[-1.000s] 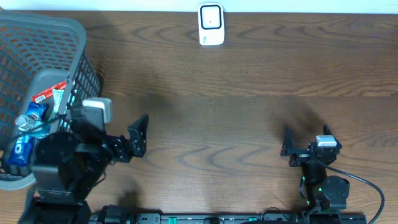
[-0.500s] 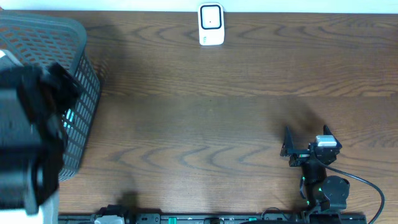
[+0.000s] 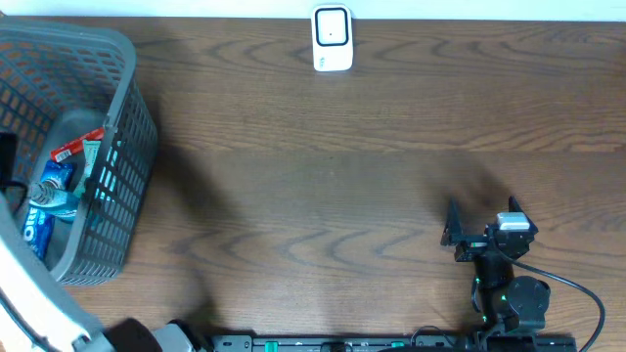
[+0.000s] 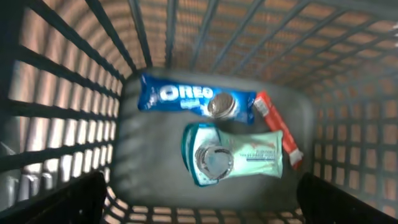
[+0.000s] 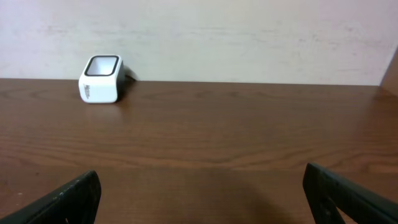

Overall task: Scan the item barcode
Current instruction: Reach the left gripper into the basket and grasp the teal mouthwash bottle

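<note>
left arm (image 3: pixel 39 303): we are holding it up high at the far left | left gripper (image 4: pixel 199 202): we are pointing it down at a slant, fingers wide apart, gripping nothing | right arm (image 3: pixel 511 293): we are resting it low and tucked in | right gripper (image 3: pixel 481 220): we are pointing it forward, fingers wide apart, gripping nothing

Blue Oreo pack (image 4: pixel 186 96), mint pouch (image 4: pixel 239 155), red packet (image 4: pixel 267 112) in basket (image 4: pixel 62 93), white scanner (image 3: pixel 332 39) upright
</note>
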